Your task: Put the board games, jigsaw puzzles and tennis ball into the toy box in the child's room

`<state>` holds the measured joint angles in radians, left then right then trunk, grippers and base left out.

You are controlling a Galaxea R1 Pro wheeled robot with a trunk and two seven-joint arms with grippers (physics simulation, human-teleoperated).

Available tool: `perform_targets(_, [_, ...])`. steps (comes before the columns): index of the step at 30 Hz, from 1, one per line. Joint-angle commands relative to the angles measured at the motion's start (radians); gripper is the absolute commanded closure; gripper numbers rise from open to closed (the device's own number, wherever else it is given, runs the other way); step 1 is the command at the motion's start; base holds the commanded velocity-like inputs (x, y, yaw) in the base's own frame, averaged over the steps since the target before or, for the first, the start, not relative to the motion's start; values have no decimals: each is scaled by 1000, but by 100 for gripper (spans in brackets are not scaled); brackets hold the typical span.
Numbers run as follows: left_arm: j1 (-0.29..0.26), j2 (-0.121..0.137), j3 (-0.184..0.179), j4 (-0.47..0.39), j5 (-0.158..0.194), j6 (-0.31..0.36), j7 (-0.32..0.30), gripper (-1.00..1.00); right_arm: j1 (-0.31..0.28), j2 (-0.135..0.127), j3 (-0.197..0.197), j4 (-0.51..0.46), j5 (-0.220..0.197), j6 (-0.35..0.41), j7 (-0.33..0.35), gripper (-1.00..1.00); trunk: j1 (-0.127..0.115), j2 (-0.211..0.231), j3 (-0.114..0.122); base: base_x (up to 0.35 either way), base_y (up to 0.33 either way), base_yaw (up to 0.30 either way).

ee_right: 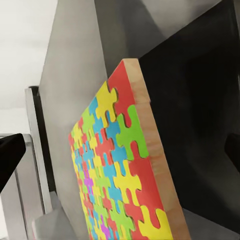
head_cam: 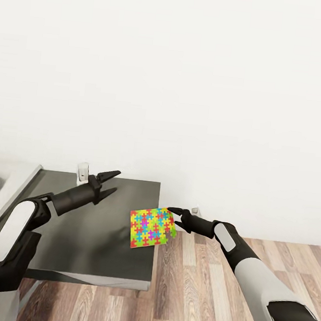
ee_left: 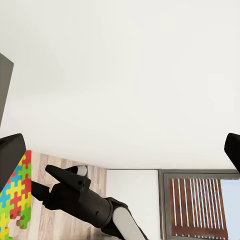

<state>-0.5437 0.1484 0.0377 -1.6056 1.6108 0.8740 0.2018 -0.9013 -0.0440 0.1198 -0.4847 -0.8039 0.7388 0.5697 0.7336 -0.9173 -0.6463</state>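
A jigsaw puzzle [head_cam: 152, 227], a thin square of bright interlocking pieces, hangs tilted over the right edge of the table's dark grey wing [head_cam: 93, 232]. My right gripper [head_cam: 178, 219] is at its right edge, open, with the puzzle's edge between the spread fingers. The right wrist view shows the puzzle [ee_right: 117, 170] close up, with its wooden edge. My left gripper [head_cam: 112, 182] hovers open and empty above the wing's back part. A light grey sloping wall [head_cam: 14, 192] at the far left looks like the toy box. The board games and tennis ball are out of view.
A small white part of my left arm sits close to its gripper. A plain white wall rises right behind the table. Wood plank floor [head_cam: 202, 283] lies to the right of the wing and in front of it.
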Motion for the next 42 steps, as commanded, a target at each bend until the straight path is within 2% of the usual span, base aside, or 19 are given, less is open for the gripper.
perform_targets(1, [-1, 0, 1, -1, 11, 3, 10, -100, -1, -1, 5, 0, -2, 1, 3, -100, 0, -1, -1, 0, 0, 15])
perform_targets(22, [-1, 0, 1, -1, 11, 3, 10, -100, -1, -2, 0, 14, -4, 1, -6, -100, 0, -1, 0, 0, 0, 4])
perform_targets(33, [-1, 1, 1, -1, 46, 3, 11, -100, -1, -2, -2, 20, -4, 1, -8, -100, 0, -1, 0, 0, 0, 0])
perform_targets(42, [-1, 2, 1, -1, 53, 3, 11, -100, -1, -2, -3, 21, -5, 1, -9, -100, 0, -1, 2, 0, 0, 50])
